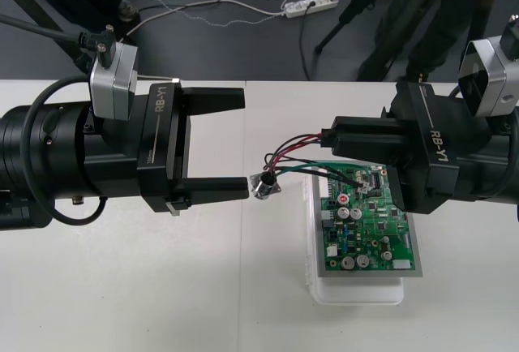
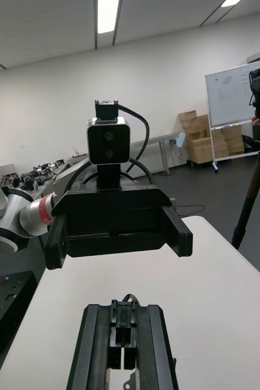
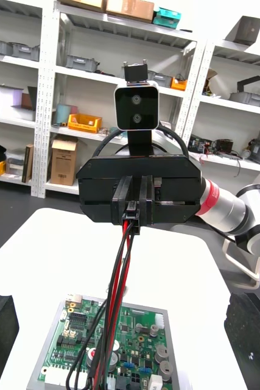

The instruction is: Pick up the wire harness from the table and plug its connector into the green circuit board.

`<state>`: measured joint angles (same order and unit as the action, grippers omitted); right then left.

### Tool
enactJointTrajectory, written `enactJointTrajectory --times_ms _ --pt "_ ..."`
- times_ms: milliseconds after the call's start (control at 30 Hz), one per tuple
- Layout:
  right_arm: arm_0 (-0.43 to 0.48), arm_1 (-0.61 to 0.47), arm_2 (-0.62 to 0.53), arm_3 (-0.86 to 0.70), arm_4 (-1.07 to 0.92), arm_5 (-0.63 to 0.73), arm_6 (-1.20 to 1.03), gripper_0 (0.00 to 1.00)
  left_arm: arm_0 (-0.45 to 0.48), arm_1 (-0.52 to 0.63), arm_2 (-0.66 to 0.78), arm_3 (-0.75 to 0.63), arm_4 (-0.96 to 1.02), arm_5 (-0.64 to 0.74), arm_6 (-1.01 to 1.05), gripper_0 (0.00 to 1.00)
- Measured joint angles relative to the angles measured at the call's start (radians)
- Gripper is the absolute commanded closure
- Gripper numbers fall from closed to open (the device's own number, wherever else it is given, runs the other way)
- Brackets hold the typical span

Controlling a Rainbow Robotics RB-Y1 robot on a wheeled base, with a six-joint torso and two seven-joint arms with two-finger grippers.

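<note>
Red, black and green wires make the wire harness light and limp. We judge its stiff black plug the proper hold, with the round metal socket free to dangle. Here the right pincer is clamped on that plug, above the far left corner of the green circuit board, which sits toward the right edge of the worktop. The socket hangs just beside the near finger of the left pincer, whose jaws stand wide apart.
</note>
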<state>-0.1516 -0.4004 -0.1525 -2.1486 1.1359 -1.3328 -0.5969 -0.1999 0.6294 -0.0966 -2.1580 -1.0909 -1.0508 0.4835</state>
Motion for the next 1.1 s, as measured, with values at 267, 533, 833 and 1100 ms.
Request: enactJointTrajectory --times_ms 267,533,833,1100 --pt "0.000 0.005 0.002 0.000 0.000 0.000 0.000 1.00 0.000 0.000 0.000 0.000 0.007 0.000 -0.011 0.00" --pt "0.000 0.043 0.011 0.001 0.029 -0.002 0.000 1.00 0.000 0.000 0.000 0.000 0.009 0.000 -0.012 0.00" --pt "0.000 0.062 0.036 0.001 0.040 -0.001 0.000 1.00 0.000 0.000 0.000 0.000 0.010 0.000 -0.012 0.00" --pt "0.000 0.062 0.065 0.001 0.049 0.009 0.000 1.00 0.000 0.000 0.000 0.000 0.010 0.000 -0.012 0.00"
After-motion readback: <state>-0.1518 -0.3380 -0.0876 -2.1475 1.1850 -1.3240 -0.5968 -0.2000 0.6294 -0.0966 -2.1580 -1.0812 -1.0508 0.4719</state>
